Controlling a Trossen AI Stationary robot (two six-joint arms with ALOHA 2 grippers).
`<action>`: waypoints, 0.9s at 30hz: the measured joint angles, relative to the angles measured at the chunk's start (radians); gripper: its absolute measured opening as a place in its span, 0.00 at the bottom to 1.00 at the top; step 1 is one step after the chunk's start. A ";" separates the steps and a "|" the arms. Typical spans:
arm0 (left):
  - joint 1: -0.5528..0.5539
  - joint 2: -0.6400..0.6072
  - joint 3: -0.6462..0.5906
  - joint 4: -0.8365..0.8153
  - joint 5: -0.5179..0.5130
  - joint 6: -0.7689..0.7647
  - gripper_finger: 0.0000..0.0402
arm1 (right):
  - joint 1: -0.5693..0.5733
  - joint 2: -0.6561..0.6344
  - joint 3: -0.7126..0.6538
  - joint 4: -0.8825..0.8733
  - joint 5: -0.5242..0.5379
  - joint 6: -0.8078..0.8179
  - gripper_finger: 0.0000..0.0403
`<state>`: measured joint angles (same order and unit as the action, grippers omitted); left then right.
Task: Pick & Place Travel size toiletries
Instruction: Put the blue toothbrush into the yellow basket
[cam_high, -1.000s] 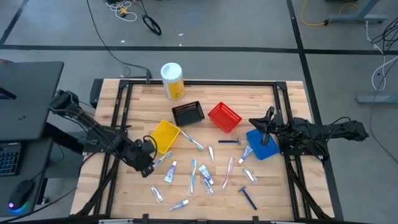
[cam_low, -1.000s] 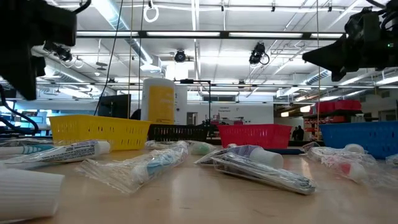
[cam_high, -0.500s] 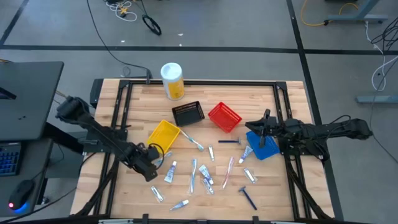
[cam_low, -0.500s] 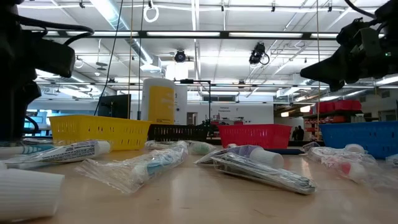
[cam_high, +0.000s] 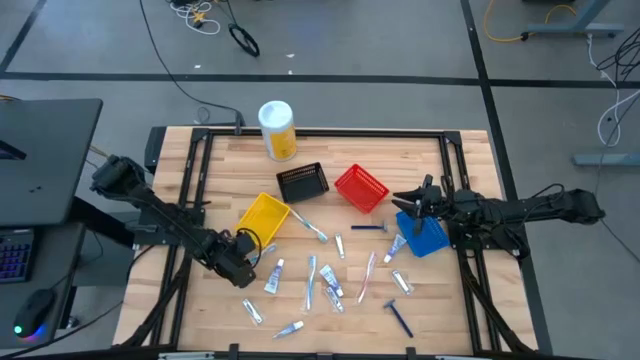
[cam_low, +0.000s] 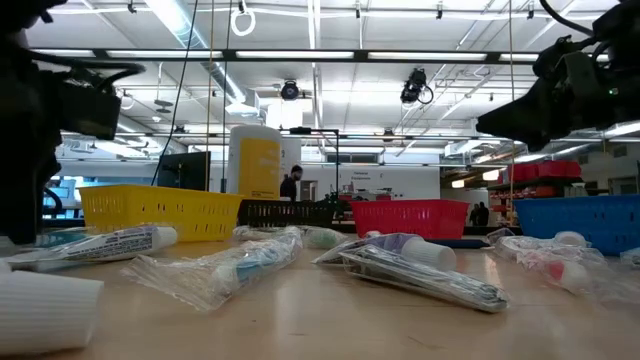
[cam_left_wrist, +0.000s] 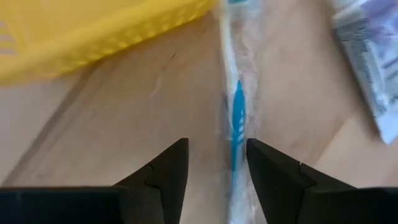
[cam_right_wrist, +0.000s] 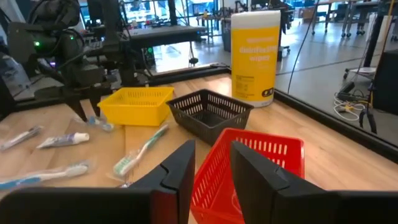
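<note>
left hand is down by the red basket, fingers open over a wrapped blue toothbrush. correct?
Not quite: it is the yellow basket, not the red one. The high view shows the left hand at that basket's near corner, and the left wrist view shows yellow mesh beside the wrapped blue toothbrush. The rest holds: the fingers are open over the toothbrush.

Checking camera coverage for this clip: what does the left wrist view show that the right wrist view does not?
Only the left wrist view shows up close the left tool open over a wrapped blue toothbrush on the table. Only the right wrist view shows the black basket, red basket, white-and-yellow canister and right tool. Both show the yellow basket.
</note>
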<state>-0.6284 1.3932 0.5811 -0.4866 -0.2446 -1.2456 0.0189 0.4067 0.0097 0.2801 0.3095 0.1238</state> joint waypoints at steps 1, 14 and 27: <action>-0.006 -0.003 -0.011 0.020 -0.007 0.004 0.40 | 0.000 0.004 0.000 0.000 0.000 0.000 0.28; -0.046 0.000 -0.024 0.072 -0.043 0.126 0.06 | 0.000 0.013 0.000 -0.002 0.000 0.000 0.28; -0.108 0.001 0.012 0.231 -0.356 0.139 0.05 | 0.000 0.013 0.000 -0.003 0.001 0.000 0.28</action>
<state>-0.7368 1.3941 0.5931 -0.2555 -0.6010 -1.1063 0.0189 0.4194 0.0097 0.2775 0.3106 0.1237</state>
